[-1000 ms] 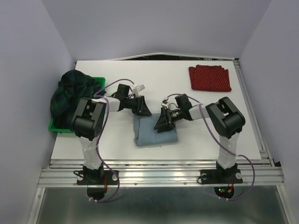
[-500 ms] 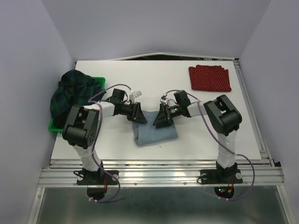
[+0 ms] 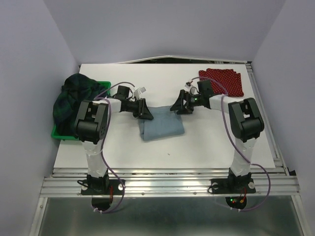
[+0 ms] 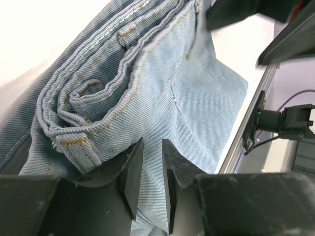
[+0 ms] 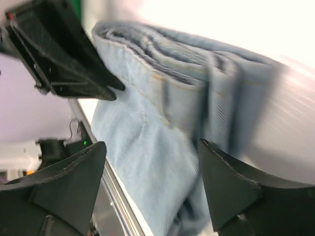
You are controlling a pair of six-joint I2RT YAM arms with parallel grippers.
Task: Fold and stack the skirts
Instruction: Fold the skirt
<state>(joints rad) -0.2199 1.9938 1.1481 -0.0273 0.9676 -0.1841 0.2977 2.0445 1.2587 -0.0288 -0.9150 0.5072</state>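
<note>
- My left gripper (image 3: 146, 114) is barely parted and empty, my right gripper (image 3: 178, 107) is wide open and empty, and the folded denim skirt (image 3: 161, 128) lies on the worktop (image 3: 206, 147) between them
- Pinching only the top layers could spill the fold open
- The left wrist view shows bunched hem layers; only the overhead view shows the red dotted skirt (image 3: 221, 82)

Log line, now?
denim skirt: folded, centre | left hand: slightly open at its edge | right hand: open, empty | red skirt: folded | plaid skirt: on bin

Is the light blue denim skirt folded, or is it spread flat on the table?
Folded. The denim skirt lies as a compact rectangle seen from above, and both wrist views show several stacked layers at its edge.
</note>
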